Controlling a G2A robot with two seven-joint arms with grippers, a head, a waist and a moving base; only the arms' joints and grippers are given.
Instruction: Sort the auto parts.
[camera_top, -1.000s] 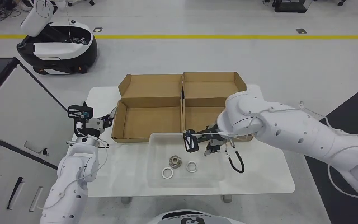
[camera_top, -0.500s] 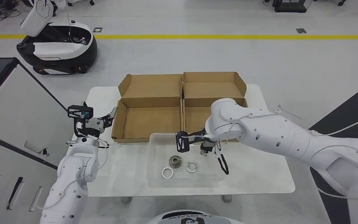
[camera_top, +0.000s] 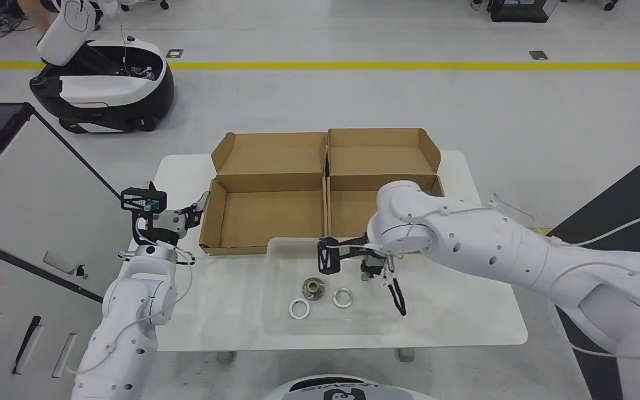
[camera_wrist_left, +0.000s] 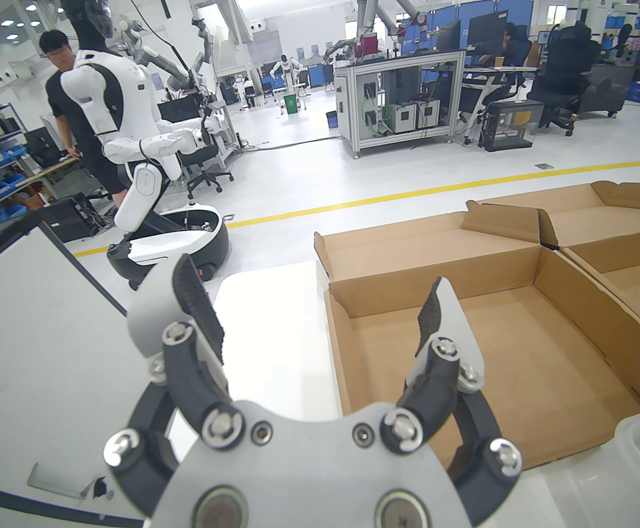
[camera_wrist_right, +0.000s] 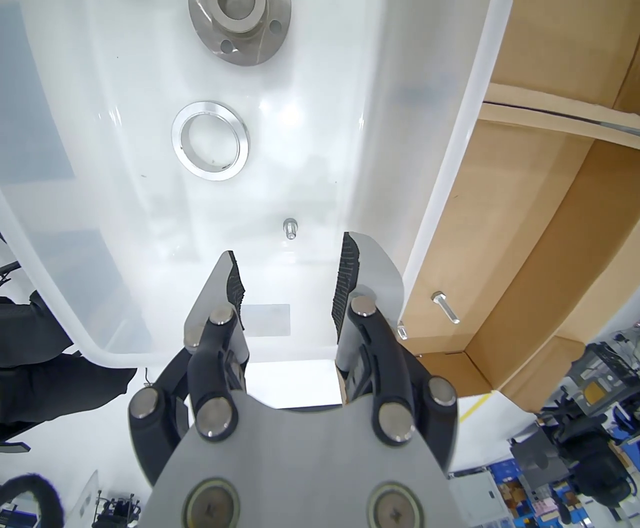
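Metal bolt (camera_wrist_right: 289, 228) lay in clear tray (camera_wrist_right: 452, 165) near ring (camera_wrist_right: 210, 140) and flange (camera_wrist_right: 240, 27). R gripper (camera_wrist_right: 287, 262) had lowered toward bolt, jaws partly open, empty; next pick looked set. L gripper (camera_wrist_left: 320, 300) wide open, empty, beside left box (camera_wrist_left: 475, 360). White table (camera_top: 470, 310), lab floor (camera_top: 300, 100) w/ yellow line (camera_top: 400, 66).

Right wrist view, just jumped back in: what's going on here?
The right gripper hangs open over the clear tray, just short of a small bolt lying in it. A metal ring and a flange also lie in the tray. A hex bolt already lies in the right cardboard box. The left gripper is open and empty beside the left box.
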